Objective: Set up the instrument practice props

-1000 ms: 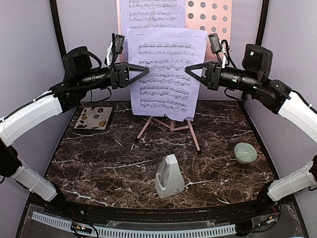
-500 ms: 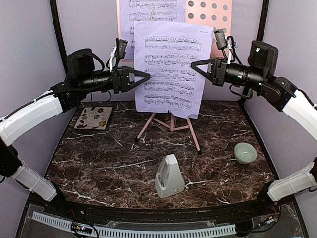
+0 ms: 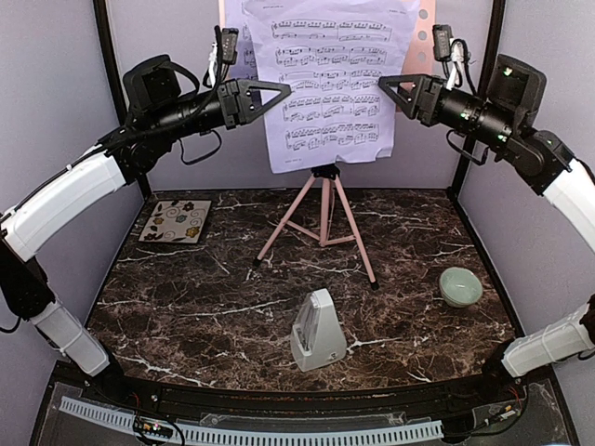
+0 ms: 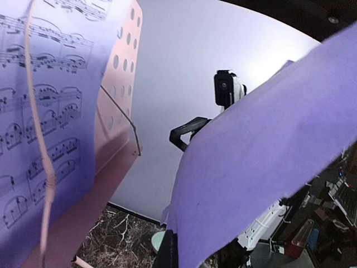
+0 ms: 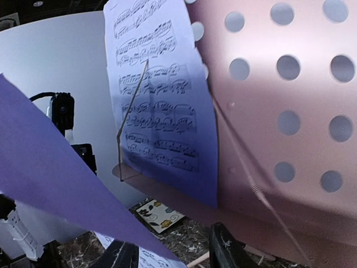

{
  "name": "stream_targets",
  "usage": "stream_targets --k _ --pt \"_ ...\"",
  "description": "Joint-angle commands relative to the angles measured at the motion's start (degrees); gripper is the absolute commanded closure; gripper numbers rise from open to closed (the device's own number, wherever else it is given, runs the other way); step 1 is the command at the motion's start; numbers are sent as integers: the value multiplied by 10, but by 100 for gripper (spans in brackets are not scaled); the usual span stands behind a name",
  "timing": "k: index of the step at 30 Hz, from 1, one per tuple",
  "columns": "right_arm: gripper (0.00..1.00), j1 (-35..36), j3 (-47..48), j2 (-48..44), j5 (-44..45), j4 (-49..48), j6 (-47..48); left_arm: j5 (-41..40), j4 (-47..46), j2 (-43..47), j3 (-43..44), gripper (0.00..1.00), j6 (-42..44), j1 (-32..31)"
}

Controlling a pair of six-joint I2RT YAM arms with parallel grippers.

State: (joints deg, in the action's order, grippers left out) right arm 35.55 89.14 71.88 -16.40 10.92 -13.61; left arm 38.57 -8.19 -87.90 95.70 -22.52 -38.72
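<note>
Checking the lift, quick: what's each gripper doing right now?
Left gripper: closed on the lavender sheet, left edge.
Right gripper: opening at its right edge.

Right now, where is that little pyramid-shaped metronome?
In the top view the metronome stands near the front middle of the marble table, just in front of the legs of the pink music stand, with the pale green bowl to its right.

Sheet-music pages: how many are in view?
2. Front page held by the left gripper; rear page on the music stand desk behind. More may be hidden.
</note>
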Motion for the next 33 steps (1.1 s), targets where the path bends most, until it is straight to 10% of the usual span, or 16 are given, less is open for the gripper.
stream_targets --k 1,8,33 --pt "56 -4 46 4 142 -22 27 -91 -36 -11 50 100 -55 -1" --pt "57 -5 186 92 280 82 89 -187 11 -27 131 100 -64 -1" --pt "46 -3 228 136 156 81 128 -291 119 31 178 100 10 -1"
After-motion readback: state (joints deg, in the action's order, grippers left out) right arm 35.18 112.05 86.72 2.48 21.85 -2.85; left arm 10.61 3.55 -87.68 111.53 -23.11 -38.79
